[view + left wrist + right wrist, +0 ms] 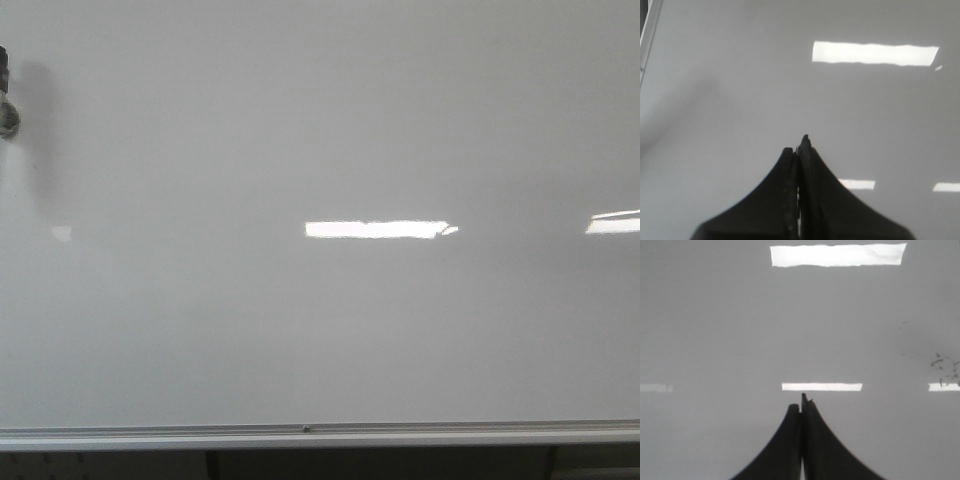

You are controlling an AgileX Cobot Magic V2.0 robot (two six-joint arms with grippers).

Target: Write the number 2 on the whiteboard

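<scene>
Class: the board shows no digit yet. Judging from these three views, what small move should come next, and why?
Probably bring one gripper in toward the whiteboard. It is bare apart from light reflections and faint smudges. The left gripper and right gripper both look shut, each with a thin dark tip showing between the fingers, possibly a marker.

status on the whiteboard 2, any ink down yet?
Done: nothing visible. The large glossy white-grey whiteboard shows only light reflections, no digit, in the front view. In hand: the left claw and right claw both look shut, each facing the board; whether either holds a marker is unclear. Faint dark smudges aren't a 2. Left: the whole stroke.
</scene>
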